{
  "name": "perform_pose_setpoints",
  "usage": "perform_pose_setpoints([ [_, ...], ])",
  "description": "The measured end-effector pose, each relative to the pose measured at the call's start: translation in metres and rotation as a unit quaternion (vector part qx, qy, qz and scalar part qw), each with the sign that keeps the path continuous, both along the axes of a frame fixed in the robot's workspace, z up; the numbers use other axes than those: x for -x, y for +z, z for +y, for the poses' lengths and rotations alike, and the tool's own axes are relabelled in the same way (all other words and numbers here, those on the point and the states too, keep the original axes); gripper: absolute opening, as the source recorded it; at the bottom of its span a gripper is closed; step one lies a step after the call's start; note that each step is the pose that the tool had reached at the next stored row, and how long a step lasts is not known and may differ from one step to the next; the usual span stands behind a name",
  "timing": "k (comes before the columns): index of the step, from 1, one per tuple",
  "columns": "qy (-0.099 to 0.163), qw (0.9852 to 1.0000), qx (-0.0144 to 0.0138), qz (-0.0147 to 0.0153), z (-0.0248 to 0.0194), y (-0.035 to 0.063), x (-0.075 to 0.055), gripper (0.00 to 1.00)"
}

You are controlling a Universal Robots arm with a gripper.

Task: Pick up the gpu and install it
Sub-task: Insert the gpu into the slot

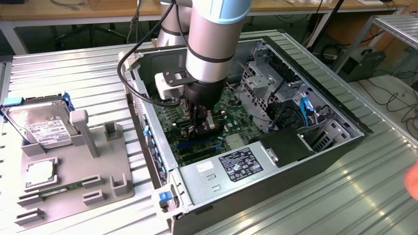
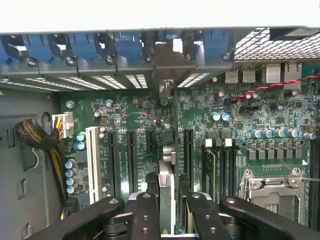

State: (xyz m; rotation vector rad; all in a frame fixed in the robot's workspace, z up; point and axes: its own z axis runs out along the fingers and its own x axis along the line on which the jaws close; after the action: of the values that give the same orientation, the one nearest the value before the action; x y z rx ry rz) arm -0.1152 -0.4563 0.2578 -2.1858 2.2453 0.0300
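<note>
The gpu [image 2: 167, 172] is seen edge-on in the wrist view, a thin card standing upright over the green motherboard [image 2: 140, 115] among the long black expansion slots. Its pale metal bracket [image 2: 169, 57] sits at the case's rear slot openings under the blue clips. My gripper [image 2: 167, 202] is shut on the card, with one black finger [image 2: 145, 212] on each side. In the exterior view the gripper [image 1: 199, 125] reaches down into the open computer case [image 1: 326, 147], just above the motherboard. Whether the card is fully seated in a slot I cannot tell.
Inside the case are a power supply [image 1: 228, 166], a metal drive cage [image 1: 261, 81], a braided cable bundle [image 2: 35, 135] and the CPU socket [image 2: 272, 187]. At the exterior view's left, a grey fixture [image 1: 98, 169] holds a hard drive [image 1: 39, 125] and a memory stick [image 1: 62, 188]. A hand [image 1: 412, 181] shows at the right edge.
</note>
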Motion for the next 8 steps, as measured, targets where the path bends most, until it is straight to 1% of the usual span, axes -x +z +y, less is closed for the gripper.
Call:
perform_pose_setpoints([
  [5,0.0,1.0,-0.0003,-0.0001,0.0001,0.0007,-0.0001,0.26],
  [7,0.0,1.0,-0.0004,-0.0003,0.0001,0.0025,-0.0001,0.26],
  [8,0.0,1.0,0.0,0.0,0.0,0.0039,0.0,0.26],
])
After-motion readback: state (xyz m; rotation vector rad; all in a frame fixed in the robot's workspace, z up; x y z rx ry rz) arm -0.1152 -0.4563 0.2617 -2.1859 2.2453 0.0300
